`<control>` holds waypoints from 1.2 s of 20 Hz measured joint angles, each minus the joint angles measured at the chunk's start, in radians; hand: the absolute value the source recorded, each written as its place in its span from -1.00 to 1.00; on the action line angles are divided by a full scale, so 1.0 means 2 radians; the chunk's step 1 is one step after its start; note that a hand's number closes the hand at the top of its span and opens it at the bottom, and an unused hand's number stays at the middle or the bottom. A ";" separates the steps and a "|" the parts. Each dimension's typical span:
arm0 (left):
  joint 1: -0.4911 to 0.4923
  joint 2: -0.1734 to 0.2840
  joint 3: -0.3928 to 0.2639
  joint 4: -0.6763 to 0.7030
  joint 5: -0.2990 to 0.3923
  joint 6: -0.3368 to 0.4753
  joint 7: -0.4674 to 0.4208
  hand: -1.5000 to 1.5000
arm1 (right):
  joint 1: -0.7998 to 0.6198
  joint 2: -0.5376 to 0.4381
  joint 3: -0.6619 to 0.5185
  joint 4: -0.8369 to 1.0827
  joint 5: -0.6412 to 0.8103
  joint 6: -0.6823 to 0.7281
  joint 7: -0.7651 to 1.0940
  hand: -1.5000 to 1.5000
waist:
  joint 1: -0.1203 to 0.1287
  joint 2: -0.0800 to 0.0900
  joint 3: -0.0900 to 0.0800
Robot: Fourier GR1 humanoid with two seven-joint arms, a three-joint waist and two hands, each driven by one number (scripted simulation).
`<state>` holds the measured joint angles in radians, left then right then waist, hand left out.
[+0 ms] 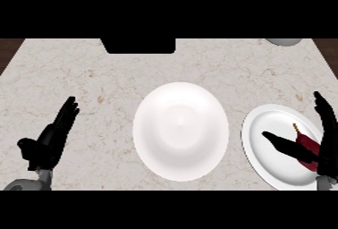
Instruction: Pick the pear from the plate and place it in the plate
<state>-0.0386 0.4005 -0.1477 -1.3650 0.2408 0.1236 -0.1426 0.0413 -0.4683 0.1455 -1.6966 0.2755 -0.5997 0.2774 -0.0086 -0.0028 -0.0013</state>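
Observation:
A dark red pear [306, 146] with a small stem lies on the white plate [267, 134] at the counter's right edge. My right hand [326, 134] is over that plate, fingers straight along the pear's right side and thumb stretched out on its left, so the pear sits between them and is partly hidden. A second, larger white plate [180, 130] lies bare in the middle of the counter. My left hand [51, 136] rests open at the lower left, fingers straight and pointing up, away from both plates.
The counter [99, 76] is light speckled stone. A black rectangular object [138, 45] sits at its far edge, and part of a pale round object [285, 41] shows at the top right.

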 measured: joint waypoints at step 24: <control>-0.012 -0.028 0.020 0.034 -0.031 -0.021 -0.017 0.00 | -0.011 -0.142 -0.015 -0.075 -0.008 0.328 0.356 -1.00 | 0.005 0.001 0.000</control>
<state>-0.0630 0.3454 -0.1070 -1.2980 0.1796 0.0808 -0.1771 0.0197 -0.7521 0.1158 -1.8465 0.2597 0.0567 0.9893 0.0009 0.0002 -0.0005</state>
